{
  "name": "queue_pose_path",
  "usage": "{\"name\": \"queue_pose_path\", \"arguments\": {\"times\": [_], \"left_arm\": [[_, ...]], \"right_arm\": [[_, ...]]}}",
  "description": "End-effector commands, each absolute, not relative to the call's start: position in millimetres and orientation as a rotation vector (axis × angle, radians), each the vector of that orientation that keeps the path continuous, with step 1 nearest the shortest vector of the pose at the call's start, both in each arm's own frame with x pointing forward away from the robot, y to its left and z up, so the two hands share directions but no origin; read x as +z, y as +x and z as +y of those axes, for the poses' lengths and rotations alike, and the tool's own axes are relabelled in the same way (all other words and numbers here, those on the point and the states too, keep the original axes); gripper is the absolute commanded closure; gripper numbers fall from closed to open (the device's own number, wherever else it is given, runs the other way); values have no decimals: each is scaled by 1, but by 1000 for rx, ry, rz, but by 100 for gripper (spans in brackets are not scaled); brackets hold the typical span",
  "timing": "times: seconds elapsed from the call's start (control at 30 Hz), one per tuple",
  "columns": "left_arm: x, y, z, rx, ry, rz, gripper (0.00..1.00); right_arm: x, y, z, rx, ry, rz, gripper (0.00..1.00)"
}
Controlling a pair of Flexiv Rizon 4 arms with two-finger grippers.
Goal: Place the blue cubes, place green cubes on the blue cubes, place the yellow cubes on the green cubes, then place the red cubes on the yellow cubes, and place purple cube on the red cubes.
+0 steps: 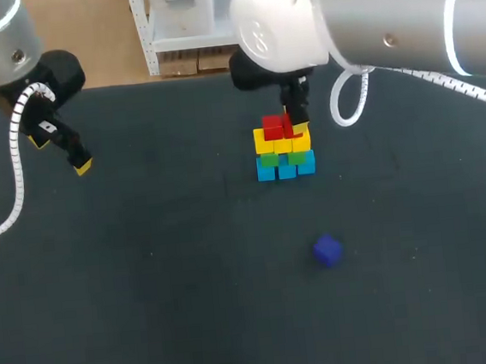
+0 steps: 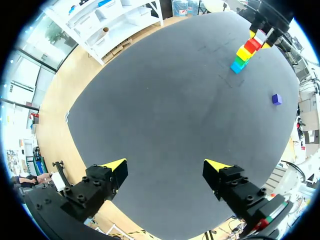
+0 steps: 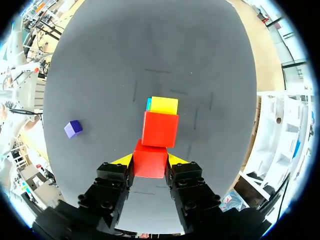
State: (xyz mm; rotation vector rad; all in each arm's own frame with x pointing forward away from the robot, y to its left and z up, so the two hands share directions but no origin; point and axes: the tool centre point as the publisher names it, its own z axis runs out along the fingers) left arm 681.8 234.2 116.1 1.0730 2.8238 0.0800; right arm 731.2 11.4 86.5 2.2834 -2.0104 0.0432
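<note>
A stack stands mid-table: blue cubes (image 1: 286, 168) at the bottom, green cubes (image 1: 284, 156) on them, then yellow cubes (image 1: 280, 142). One red cube (image 1: 272, 127) sits on the yellow layer's left part. My right gripper (image 1: 296, 118) hangs over the stack's right part, shut on a second red cube (image 3: 150, 163), which is level with the first red cube (image 3: 160, 129) and right beside it. The purple cube (image 1: 327, 250) lies alone on the mat in front of the stack. My left gripper (image 1: 75, 157) hovers at the far left, open and empty, far from the stack (image 2: 245, 51).
The dark mat (image 1: 166, 275) covers the whole table. Apart from the stack and the purple cube (image 2: 276, 99), nothing else lies on it. My right arm's white cable (image 1: 346, 103) loops down just right of the stack.
</note>
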Motion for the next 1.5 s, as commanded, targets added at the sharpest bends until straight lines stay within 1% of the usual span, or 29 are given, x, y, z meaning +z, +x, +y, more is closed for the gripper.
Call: {"name": "queue_pose_path", "arguments": {"times": [0.03,0.33,0.4,0.53,0.6,0.7,0.8,0.87,0.97,1.0,1.03,1.07,1.5], "left_arm": [[116,683,235,76,1077,2825,0],[116,683,235,76,1077,2825,0],[116,683,235,76,1077,2825,0],[116,683,235,76,1077,2825,0],[116,683,235,76,1077,2825,0],[116,683,235,76,1077,2825,0],[116,683,235,76,1077,2825,0],[116,683,235,76,1077,2825,0],[116,683,235,76,1077,2825,0],[116,683,235,76,1077,2825,0],[116,683,235,76,1077,2825,0],[116,683,235,76,1077,2825,0],[116,683,235,76,1077,2825,0]], "right_arm": [[87,733,11,30,2289,-2006,100],[86,732,12,29,2292,-1998,100],[86,732,12,30,2293,-1999,95],[86,732,12,34,2292,-1998,79],[86,731,12,34,2292,-1998,76],[86,731,12,37,2292,-1997,68],[86,730,13,35,2291,-1996,65],[86,730,13,34,2290,-1996,60],[86,730,14,34,2292,-1994,58],[86,730,15,34,2293,-1992,53],[86,730,15,34,2294,-1992,43],[86,729,15,36,2295,-1991,0],[86,732,15,29,2297,-2009,0]]}}
